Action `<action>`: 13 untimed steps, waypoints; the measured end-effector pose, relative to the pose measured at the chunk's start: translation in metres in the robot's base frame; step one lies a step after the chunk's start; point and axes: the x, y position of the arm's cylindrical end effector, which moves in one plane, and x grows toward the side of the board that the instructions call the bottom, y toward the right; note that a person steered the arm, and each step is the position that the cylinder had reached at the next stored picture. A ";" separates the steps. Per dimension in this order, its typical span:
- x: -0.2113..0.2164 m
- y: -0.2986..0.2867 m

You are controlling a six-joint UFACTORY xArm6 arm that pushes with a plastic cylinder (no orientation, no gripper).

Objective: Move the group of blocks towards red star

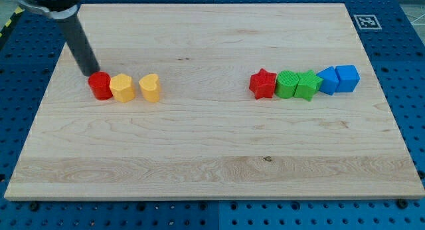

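my tip (91, 73) touching the red cylinder (101, 85) at view's left, yellow blocks (122, 88) beside it, red star (263, 84) well apart at right, no claw on this rod

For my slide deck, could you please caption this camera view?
My tip touches the red cylinder beside two yellow blocks, far from the red star.

One robot arm, seen only as a dark straight rod entering from the view's top left corner. Rod slants down & toward the view's right. My tip (92, 74) sits low on the view's left side, approx. at table level.
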 end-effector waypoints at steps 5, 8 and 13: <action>0.034 -0.006; 0.043 0.023; 0.081 -0.006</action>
